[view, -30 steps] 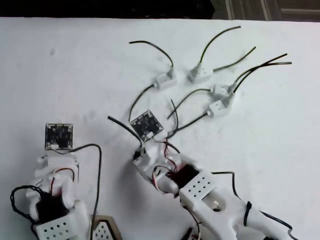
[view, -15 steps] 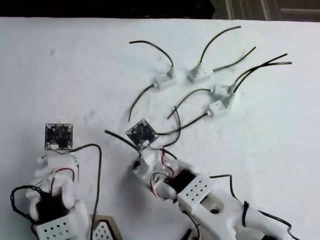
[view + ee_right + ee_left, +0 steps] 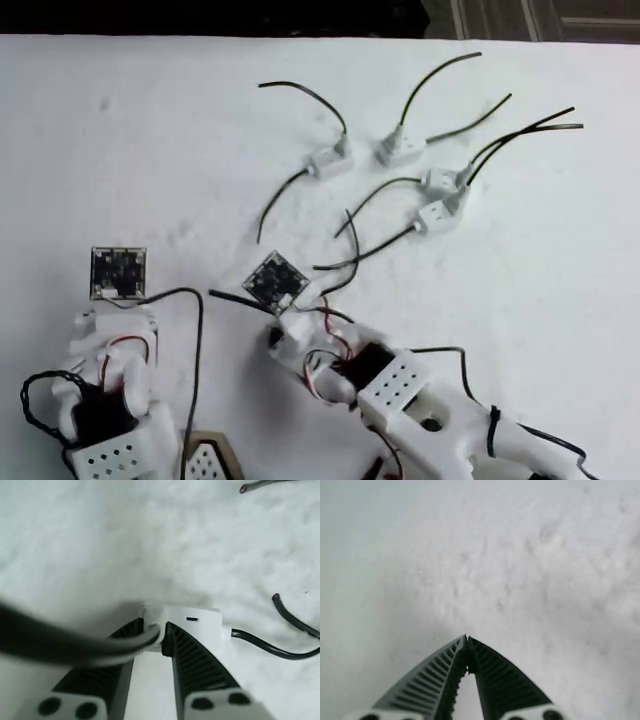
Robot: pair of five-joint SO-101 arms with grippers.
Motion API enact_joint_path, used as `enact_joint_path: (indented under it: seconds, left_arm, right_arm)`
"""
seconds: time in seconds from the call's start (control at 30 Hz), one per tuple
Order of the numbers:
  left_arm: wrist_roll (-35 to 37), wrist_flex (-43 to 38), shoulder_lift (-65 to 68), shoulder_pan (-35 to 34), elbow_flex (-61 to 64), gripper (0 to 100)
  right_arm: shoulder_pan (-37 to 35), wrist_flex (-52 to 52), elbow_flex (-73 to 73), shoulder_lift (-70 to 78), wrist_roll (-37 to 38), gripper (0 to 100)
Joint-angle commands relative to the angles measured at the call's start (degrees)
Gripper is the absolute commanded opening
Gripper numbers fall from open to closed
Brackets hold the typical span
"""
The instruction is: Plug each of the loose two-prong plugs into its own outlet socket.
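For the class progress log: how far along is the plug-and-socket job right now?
Done: four white connectors lie on the table trailing wires. They may already be joined, but the seams are too small to tell. In hand: the right gripper is shut on a slotted white piece with a black cable. Left: that piece has yet to be set down. The left gripper is shut and empty.

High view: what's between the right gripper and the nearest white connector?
Loose black cords lying on the white table, nothing else; the high view shows it.
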Motion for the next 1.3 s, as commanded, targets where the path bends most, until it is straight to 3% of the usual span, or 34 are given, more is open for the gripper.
enact_joint_path:
  seconds: [0.0,0.37,0.7,1.1,1.27]
  left_arm:
    - [-0.35,-0.09,0.04,0.22,-0.18,2]
    - [-2.73,-0.09,0.04,0.22,-0.09,2]
    - [-2.9,0.0,0.04,0.22,-0.09,2]
    - [-2.9,0.0,0.04,0.31,0.0,2]
    - [-2.99,-0.09,0.04,0.31,0.62,2]
  right_arm:
    - [0.57,1.1,-1.41,5.23,1.41,1.7]
    - [1.63,4.62,-9.41,14.73,1.67,1.7]
    - [14.9,2.59,-21.19,15.34,1.93,1.7]
    - [21.23,-7.87,-27.52,19.74,5.89,1.9]
    - [22.73,-8.04,-31.74,28.97,5.27,13.6]
